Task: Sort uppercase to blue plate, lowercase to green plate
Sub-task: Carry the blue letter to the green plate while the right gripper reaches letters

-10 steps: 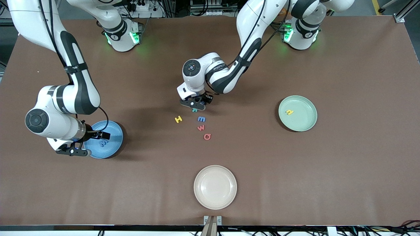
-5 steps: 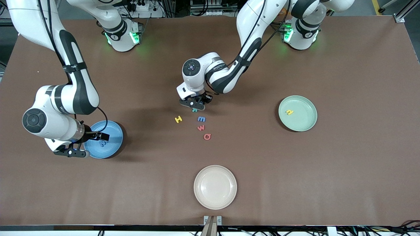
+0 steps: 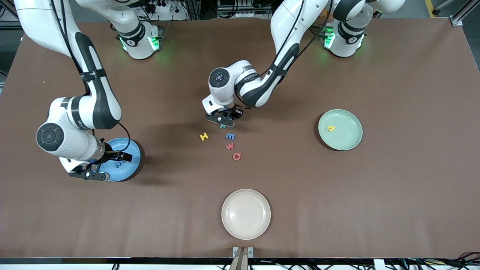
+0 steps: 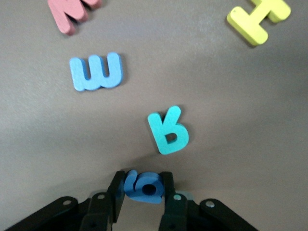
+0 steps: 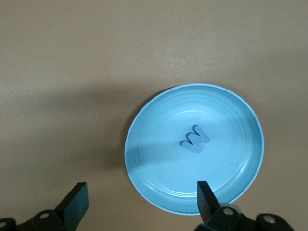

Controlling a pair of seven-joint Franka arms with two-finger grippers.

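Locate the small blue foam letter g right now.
The small blue foam letter g is pinched in the left gripper, beside the green foam letter R, at the table's middle.

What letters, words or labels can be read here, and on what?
"H": yellow H, on table.
"R": green R, on table.
"m": blue m, on table.
"w": red w, on table.
"Q": red Q, on table.
"g": blue g, in the left gripper.
"M": blue M, in the blue plate.
"h" or "n", unclear: yellow letter, in the green plate.
Print on the left arm: too small to read.
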